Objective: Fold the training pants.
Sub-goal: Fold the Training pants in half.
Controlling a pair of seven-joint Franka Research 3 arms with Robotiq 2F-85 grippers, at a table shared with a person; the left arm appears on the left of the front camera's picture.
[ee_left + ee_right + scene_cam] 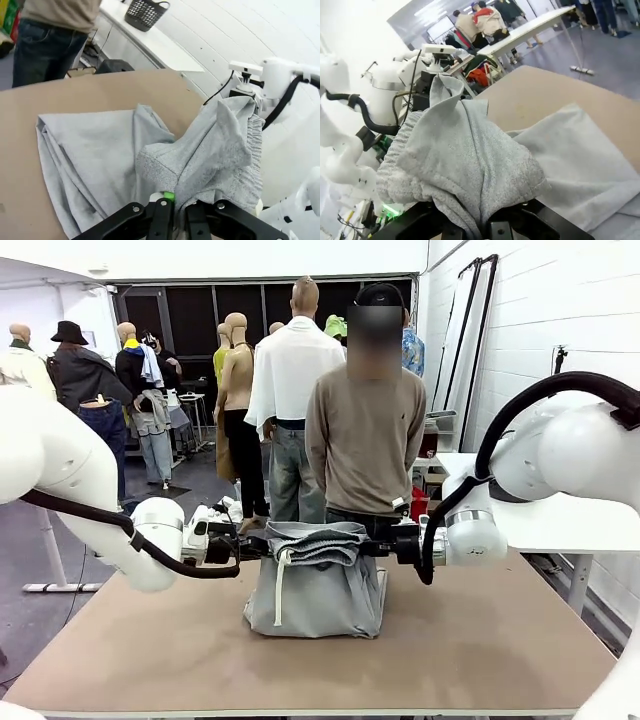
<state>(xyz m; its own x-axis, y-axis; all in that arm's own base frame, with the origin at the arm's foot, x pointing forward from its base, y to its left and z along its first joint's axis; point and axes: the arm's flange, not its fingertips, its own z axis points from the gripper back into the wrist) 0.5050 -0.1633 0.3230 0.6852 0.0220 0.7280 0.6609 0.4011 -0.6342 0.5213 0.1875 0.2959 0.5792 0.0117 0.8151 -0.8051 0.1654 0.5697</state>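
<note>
The soft light-grey training pants [318,580] with a gathered elastic waistband are seen at the middle of the brown flat-topped desk [480,640], towards its far side, just in front of a person in a beige sweater and dark jeans [365,430] who stands at the far edge. The waistband end is held lifted off the desk between the two arms, while the lower part of the garment is spread flat on the desk surface below it, with a long white drawstring [279,590] hanging down the left portion. The left black two-finger gripper [243,546] is placed at the left end of the raised waistband, and in the left wrist view its fingers [161,220] are seen pressed together on a bunched fold of the grey fabric [210,155], a green pad showing at the pinch. The right black two-finger gripper [385,545] is placed at the right end of the waistband, and in the right wrist view its fingers [492,227] are clamped on a thick gather of the cloth [465,160] that is draped over them. The fabric is stretched roughly level between the two grippers. In the left wrist view a black perforated basket [146,14] is seen on a white table well apart, beyond the desk's far right corner.
</note>
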